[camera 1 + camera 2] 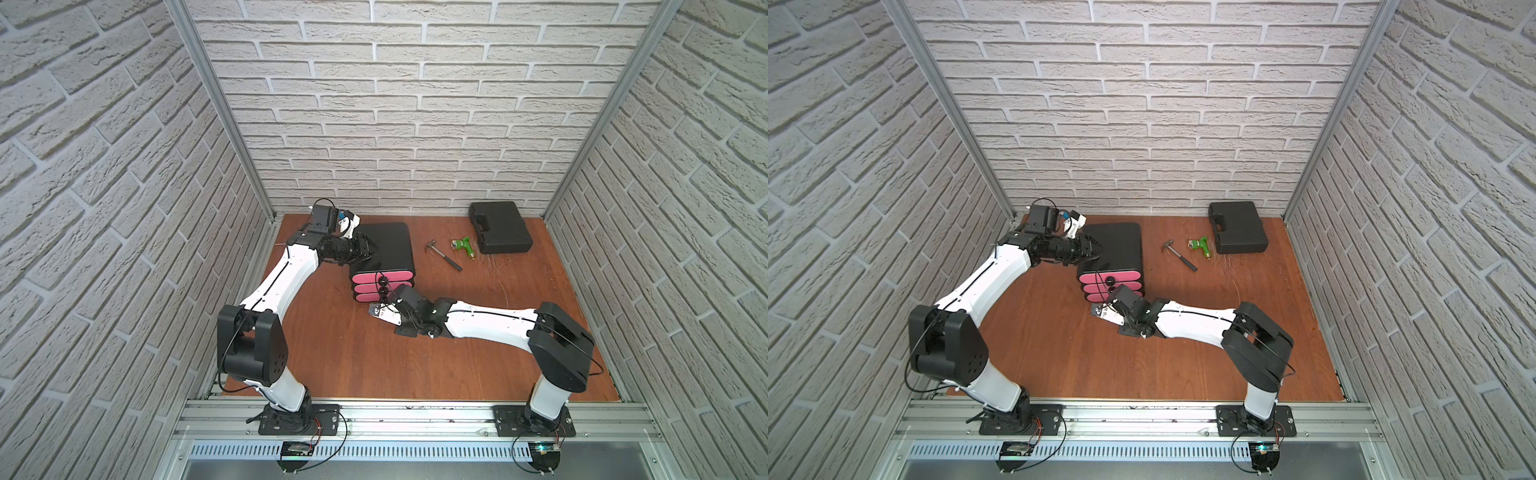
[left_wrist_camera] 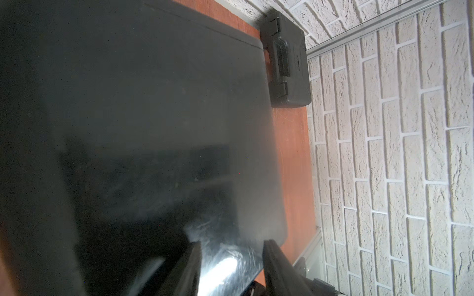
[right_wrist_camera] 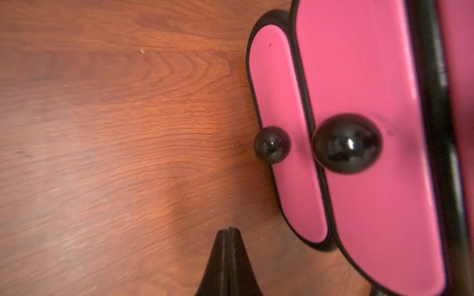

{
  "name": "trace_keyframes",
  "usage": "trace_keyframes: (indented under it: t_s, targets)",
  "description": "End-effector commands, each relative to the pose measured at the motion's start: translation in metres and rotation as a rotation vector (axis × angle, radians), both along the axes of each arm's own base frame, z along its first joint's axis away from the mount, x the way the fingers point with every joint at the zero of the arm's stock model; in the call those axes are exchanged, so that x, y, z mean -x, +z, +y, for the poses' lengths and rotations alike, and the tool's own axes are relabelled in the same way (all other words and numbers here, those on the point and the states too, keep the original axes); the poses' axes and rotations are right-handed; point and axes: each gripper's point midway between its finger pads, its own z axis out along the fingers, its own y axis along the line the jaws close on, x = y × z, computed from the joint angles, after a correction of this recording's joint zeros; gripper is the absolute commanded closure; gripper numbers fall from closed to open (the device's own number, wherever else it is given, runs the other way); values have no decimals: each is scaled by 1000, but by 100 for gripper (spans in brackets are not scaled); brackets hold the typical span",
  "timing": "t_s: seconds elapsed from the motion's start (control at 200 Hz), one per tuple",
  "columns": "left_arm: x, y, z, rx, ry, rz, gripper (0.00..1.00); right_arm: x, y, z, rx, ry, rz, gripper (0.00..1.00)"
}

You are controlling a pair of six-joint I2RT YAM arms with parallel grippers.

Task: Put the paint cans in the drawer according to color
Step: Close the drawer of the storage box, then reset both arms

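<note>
The drawer (image 1: pixel 384 249) (image 1: pixel 1115 247) is a black rounded chest with three pink fronts and round black knobs, standing at the middle back of the wooden floor. All three fronts look closed in both top views. My left gripper (image 1: pixel 371 249) (image 2: pixel 232 252) hovers open over the chest's glossy top near its left edge, with nothing between its fingers. My right gripper (image 1: pixel 390 293) (image 3: pixel 228 230) is shut and empty, low in front of the pink fronts, just off the lowest knob (image 3: pixel 272 144). The paint cans are out of view.
A small hammer (image 1: pixel 444 254) and a green toy drill (image 1: pixel 462 244) lie right of the chest. A flat black tool case (image 1: pixel 500 227) (image 2: pixel 286 61) sits at the back right by the brick wall. Brick walls enclose three sides.
</note>
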Motion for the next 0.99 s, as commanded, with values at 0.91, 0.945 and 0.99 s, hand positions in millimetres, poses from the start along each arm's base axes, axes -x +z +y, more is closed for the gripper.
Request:
trace_keyframes:
  t_s: [0.91,0.945,0.99]
  targets:
    - [20,38,162,-681,414,-487,1,-91,136,-204,-369,-984,-393,1]
    - [21,27,171,-750,419,-504,1,-98,127,-217,-364,-1023,-398,1]
    - [22,7,186,-839,425,-494,1,-106,114,-232,-372,-1066,-393,1]
